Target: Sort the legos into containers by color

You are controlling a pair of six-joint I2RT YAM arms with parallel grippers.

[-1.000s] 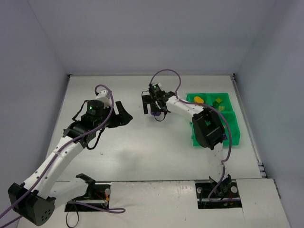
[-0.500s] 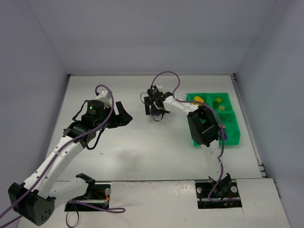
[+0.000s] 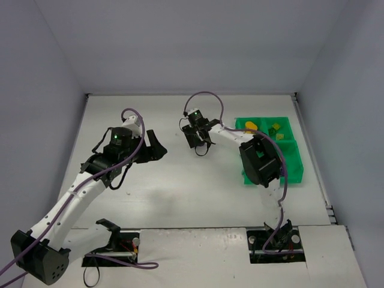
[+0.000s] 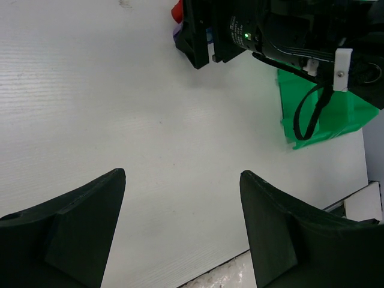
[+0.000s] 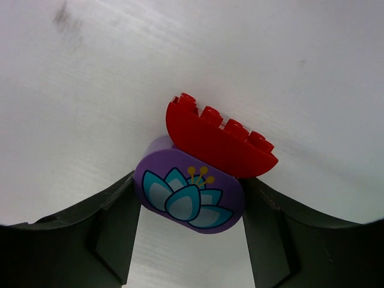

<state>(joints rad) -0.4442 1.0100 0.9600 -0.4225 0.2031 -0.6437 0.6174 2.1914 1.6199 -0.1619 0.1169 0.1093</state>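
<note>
A robotics lab test cell: a white matte table (image 3: 180, 198) boxed in by plain pale-grey wall panels (image 3: 180, 48), with two white-and-black robot arms (image 3: 72, 198) bolted at its near edge, trailing purple cables (image 3: 207, 94).

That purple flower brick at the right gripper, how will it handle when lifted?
The purple brick looks rigid and light. Its rounded ends meet the right gripper, so it might twist or slip. The red brick touching it may shift.

Table (image 3: 180, 192) — tray (image 3: 298, 174), red brick (image 5: 222, 141), purple brick (image 5: 189, 201)
</note>
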